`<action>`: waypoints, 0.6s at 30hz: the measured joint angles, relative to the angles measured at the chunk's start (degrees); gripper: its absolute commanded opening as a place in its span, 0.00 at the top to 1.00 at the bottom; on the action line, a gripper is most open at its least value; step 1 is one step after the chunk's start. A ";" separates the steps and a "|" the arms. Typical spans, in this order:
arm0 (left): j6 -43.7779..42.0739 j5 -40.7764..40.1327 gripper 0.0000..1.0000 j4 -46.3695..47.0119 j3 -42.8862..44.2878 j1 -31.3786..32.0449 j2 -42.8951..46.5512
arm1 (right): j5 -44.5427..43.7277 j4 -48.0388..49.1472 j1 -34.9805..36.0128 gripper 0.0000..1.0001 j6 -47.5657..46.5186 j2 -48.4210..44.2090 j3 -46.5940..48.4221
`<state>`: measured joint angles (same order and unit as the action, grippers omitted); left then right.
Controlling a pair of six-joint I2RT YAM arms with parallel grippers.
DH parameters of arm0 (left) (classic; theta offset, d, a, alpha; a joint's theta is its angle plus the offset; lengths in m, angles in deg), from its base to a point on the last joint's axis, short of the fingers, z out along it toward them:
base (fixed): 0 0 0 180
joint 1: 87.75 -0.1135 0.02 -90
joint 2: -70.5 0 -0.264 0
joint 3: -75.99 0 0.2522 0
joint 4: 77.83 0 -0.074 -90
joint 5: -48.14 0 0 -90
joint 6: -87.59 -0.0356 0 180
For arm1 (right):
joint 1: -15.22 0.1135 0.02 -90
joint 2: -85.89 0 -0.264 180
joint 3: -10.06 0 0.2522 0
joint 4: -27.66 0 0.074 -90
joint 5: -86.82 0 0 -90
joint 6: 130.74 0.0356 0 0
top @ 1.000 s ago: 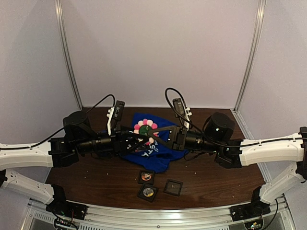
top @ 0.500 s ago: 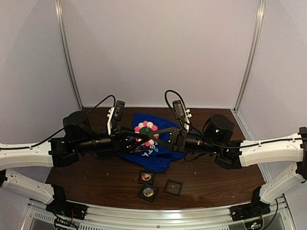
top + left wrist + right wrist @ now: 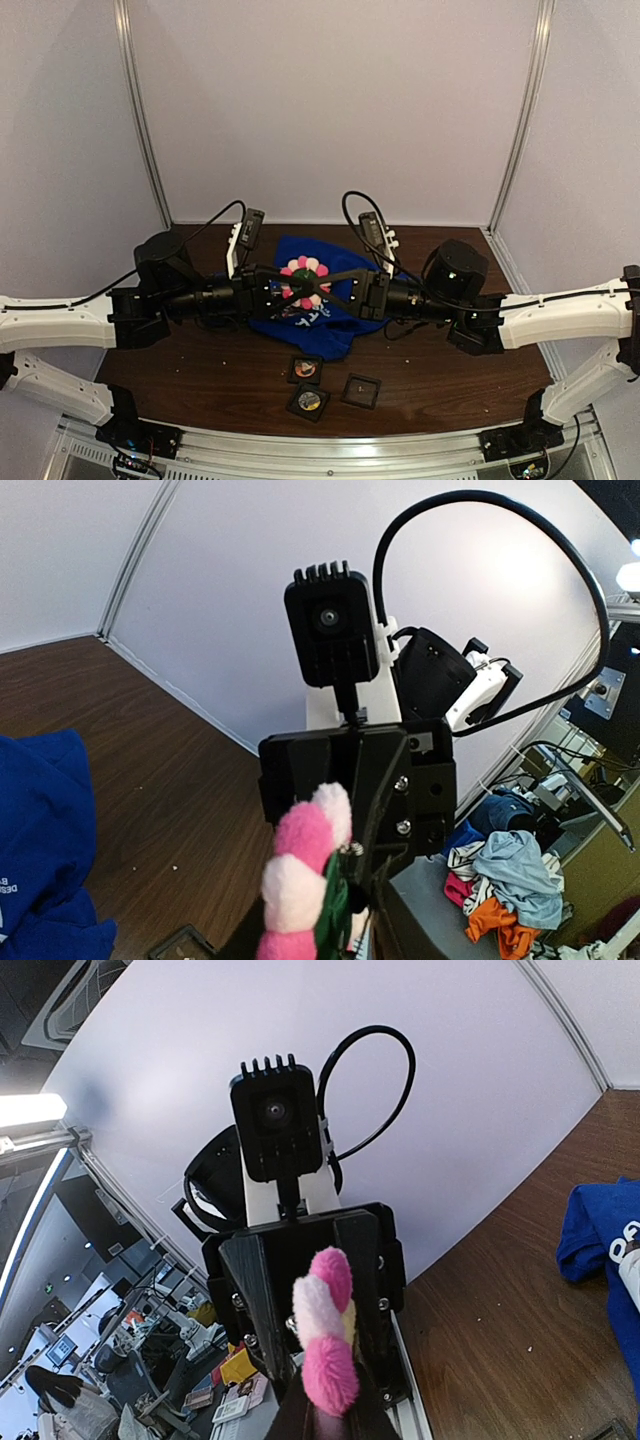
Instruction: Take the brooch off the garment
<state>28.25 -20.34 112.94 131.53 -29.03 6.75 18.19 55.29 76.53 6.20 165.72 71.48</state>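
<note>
The brooch (image 3: 303,270), a flower of pink and white pompoms with a green middle, hangs in the air above the garment (image 3: 300,322), a crumpled blue T-shirt on the table. Both grippers meet at it with their fingers crossing. My right gripper (image 3: 305,290) comes in from the right and is shut on the brooch (image 3: 330,1340), seen edge-on between its dark fingers (image 3: 330,1415). My left gripper (image 3: 322,281) comes in from the left, its jaws drawn in against the brooch (image 3: 300,870). The garment lies low at the left of the left wrist view (image 3: 40,830) and at the right edge of the right wrist view (image 3: 600,1230).
Three small black boxes (image 3: 305,369) (image 3: 309,401) (image 3: 360,389) lie on the brown table (image 3: 200,370) in front of the shirt. One box corner (image 3: 180,945) shows below the brooch. Beyond the table's right end sits a heap of clothes (image 3: 510,870).
My left gripper's jaws have narrowed around the brooch. My right gripper and the brooch have moved slightly lower in the top view.
</note>
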 measured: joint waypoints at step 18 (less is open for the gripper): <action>3.82 2.84 0.83 4.15 -1.18 -0.11 -0.17 | 1.36 0.90 0.15 1.00 -0.22 -0.57 -0.33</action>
<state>32.07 -17.50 117.09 130.35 -29.14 6.58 19.55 56.18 76.69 5.98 165.15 71.15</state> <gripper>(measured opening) 0.185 0.085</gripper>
